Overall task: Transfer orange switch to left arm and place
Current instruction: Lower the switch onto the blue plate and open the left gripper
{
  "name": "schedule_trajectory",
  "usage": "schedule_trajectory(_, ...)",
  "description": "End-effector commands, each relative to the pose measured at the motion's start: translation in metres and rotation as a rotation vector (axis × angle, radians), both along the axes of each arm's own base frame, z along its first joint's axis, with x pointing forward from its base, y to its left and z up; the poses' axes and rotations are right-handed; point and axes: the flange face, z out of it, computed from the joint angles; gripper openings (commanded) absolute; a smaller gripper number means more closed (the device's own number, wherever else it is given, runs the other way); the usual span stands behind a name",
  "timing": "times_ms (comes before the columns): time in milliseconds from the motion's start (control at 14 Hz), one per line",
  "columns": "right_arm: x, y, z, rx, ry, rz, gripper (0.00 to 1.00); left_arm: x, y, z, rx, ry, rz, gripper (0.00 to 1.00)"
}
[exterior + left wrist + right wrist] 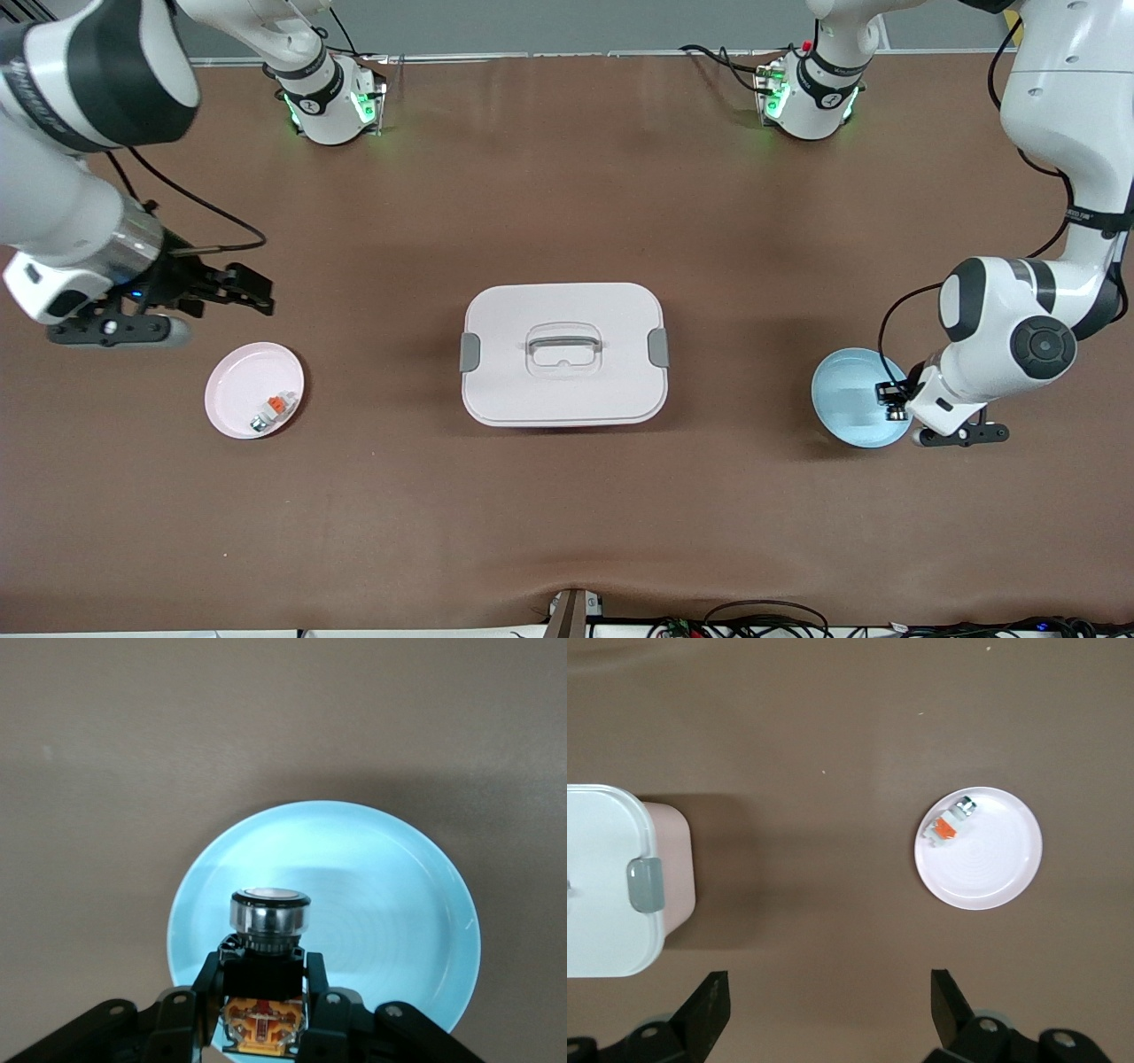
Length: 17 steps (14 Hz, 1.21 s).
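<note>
I see left gripper [266,1014] clamped on small black orange switch [266,970] over round light-blue plate [390,904] | right gripper [828,1010] spread wide (moving away, holding nothing) | big white lidded plastic box [563,354] mid-table

Both arms were glossy white with black joint bands; the left arm [1019,337] showed a round black cap at one joint. Black cables looped along each. Green lights glowed on the bases. The right gripper [226,292] and left gripper [266,1014] were black, with small screws near the fingers.
</note>
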Motion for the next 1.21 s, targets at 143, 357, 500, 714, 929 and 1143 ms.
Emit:
schedule_trajectory(143,-0.017,-0.045,0.019,-0.050,-0.004,0.061,1.00,-0.015,-0.002,-0.011,0.007,0.030,-0.020,0.00)
schedule_trajectory(357,-0.023,-0.061,0.029,-0.054,-0.007,0.038,1.00,-0.020,0.002,-0.027,-0.002,0.028,-0.026,0.00)
schedule_trajectory(500,-0.027,-0.072,0.038,-0.058,-0.020,0.021,1.00,-0.020,-0.002,-0.035,-0.013,0.001,-0.057,0.00)
schedule_trajectory(714,-0.033,-0.083,0.051,-0.063,-0.043,0.008,1.00,-0.019,-0.002,-0.043,-0.021,-0.011,-0.074,0.00)
schedule_trajectory(929,-0.035,-0.097,0.056,-0.062,-0.051,0.007,1.00,-0.018,-0.005,-0.043,-0.021,-0.012,-0.079,0.79)
schedule_trajectory(1143,-0.038,-0.101,0.056,-0.062,-0.034,0.001,1.00,-0.012,-0.016,-0.009,-0.016,-0.053,-0.094,1.00)
